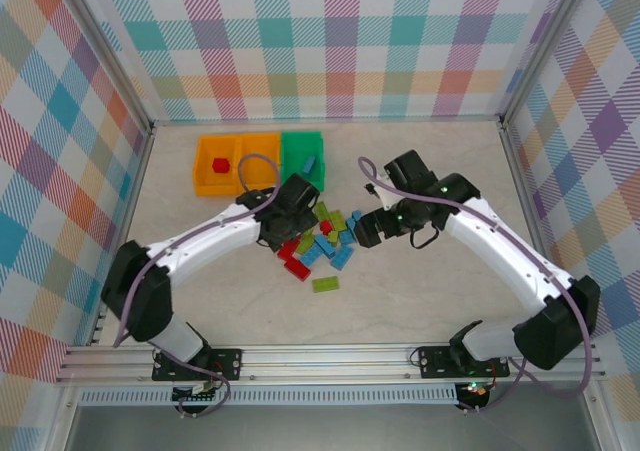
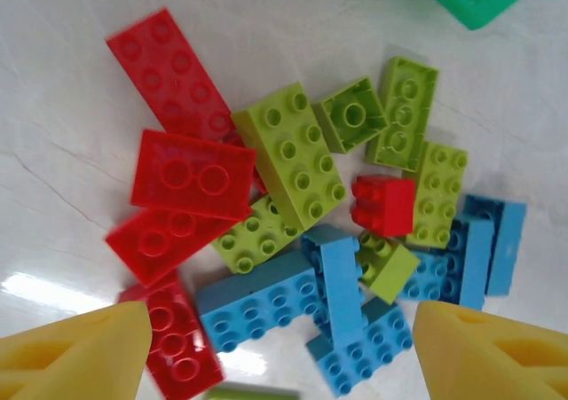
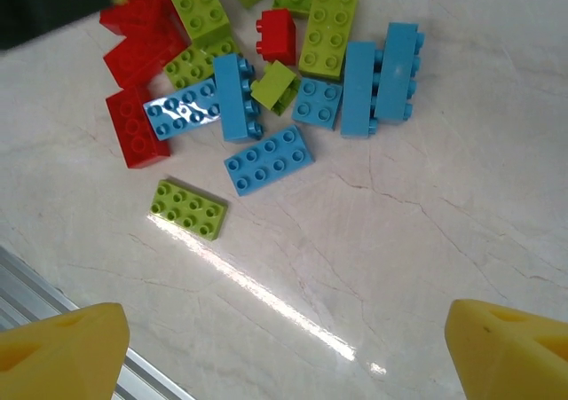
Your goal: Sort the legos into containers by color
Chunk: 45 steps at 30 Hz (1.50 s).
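L claw (image 2: 280,364) released, poised over legos (image 2: 293,214).
R claw (image 3: 284,356) also released; prob. spread to straddle a brick.

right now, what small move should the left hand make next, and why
Probably lower the left hand straight down. It hangs open over the pile, and a blue brick lies studs-up roughly between its yellow fingertips, so a short descent should bracket it.

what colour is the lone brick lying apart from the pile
The lone brick is lime green, clearest in the right wrist view.
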Tool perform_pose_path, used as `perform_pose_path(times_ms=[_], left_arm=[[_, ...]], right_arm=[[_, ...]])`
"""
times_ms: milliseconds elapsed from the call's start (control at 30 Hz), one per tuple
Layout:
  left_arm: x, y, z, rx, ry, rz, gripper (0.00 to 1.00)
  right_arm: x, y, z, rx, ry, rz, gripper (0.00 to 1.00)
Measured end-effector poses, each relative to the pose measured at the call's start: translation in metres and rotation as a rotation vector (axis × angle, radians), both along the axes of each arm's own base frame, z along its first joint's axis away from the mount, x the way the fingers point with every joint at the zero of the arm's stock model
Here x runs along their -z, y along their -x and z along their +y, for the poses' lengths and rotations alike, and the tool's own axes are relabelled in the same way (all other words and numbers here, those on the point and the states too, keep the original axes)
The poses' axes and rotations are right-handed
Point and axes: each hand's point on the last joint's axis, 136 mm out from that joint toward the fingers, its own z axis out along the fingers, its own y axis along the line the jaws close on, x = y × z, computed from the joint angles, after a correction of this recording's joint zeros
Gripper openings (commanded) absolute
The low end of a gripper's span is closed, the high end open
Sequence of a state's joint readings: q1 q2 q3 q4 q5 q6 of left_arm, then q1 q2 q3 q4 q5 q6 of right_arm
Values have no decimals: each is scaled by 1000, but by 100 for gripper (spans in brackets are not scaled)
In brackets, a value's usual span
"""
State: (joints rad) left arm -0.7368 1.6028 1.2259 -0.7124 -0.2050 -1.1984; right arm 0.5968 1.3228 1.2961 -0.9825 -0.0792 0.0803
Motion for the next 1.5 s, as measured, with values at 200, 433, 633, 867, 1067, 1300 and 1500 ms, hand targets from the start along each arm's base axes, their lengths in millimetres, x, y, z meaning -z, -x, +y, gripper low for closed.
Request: perform_pose_path(times_ms=[200, 433, 633, 867, 1067, 1300, 1500], left_arm=[[41, -24, -24, -106, -18, 90, 73], [54, -46, -44, -157, -20, 114, 69], [66, -38, -31, -177, -93, 151, 61], [75, -33, -22, -165, -151, 179, 57], [78, -36, -17, -133, -173, 164, 57], [78, -47, -16, -91, -168, 140, 64], [77, -55, -16, -50, -171, 120, 56]], right_arm=[[-23, 1, -3, 23, -50, -73, 95], [-17, 4, -7, 27, -43, -72, 96], [-7, 6, -7, 31, -35, -58, 96], [-16, 5, -7, 40, -60, -84, 97], [-19, 5, -7, 45, -71, -94, 97], [-20, 5, -7, 57, -77, -89, 98], [-20, 5, -7, 65, -81, -86, 98]])
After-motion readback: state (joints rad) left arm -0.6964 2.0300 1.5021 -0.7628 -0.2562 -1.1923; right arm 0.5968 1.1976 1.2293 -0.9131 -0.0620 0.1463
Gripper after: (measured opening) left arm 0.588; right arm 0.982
